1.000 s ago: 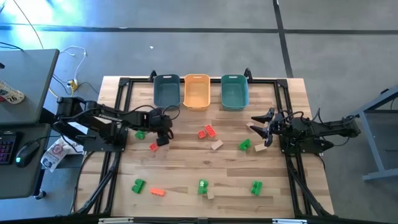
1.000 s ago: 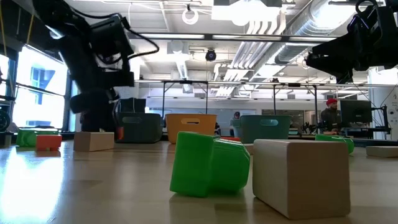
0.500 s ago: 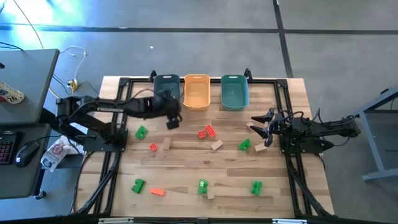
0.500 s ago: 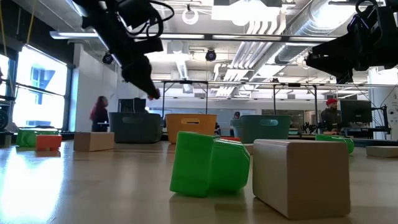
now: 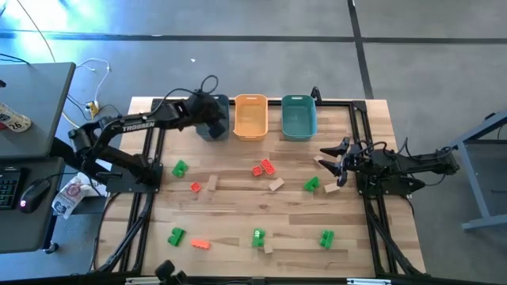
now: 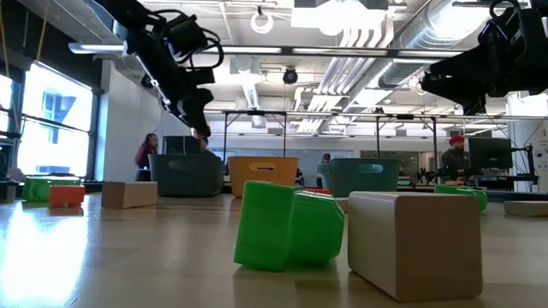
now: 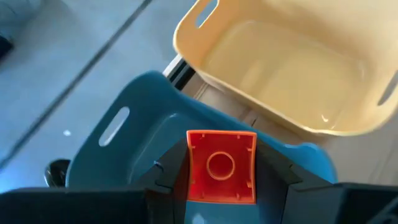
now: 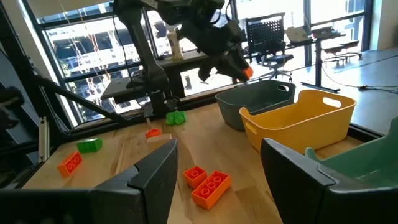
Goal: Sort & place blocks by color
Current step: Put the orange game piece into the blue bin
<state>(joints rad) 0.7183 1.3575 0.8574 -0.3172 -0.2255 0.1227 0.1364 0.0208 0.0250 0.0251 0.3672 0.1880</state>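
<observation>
1. Worktop (image 5: 238, 218): a wooden surface carrying the loose blocks in the middle and three bins in a row along its far edge. I read that layout as one bin per colour.
2. Bins: blue-grey bin (image 5: 211, 115), yellow bin (image 5: 251, 115), teal bin (image 5: 299, 115), side by side, the first two nearly touching. My left wrist view shows the yellow bin bare inside. The blue-grey bin's floor is mostly masked by the gripper and the block it carries, so I cannot say what lies in it.
3. Left gripper (image 7: 221, 168): above the blue-grey bin, clenched on a red block (image 7: 221, 167), stud hollow facing the camera. I judge it poised there to drop the red block in that bin.
4. Right gripper (image 5: 331, 156): parked over the right side of the worktop, fingers spread and carrying nothing; waiting, by my reading.
5. Blocks (image 5: 264, 168) not yet sorted: red, green and tan ones scattered across the worktop, some close together. In the low view a green block (image 6: 287, 225) and a tan block (image 6: 415, 242) sit so near the lens that they screen much behind them.
</observation>
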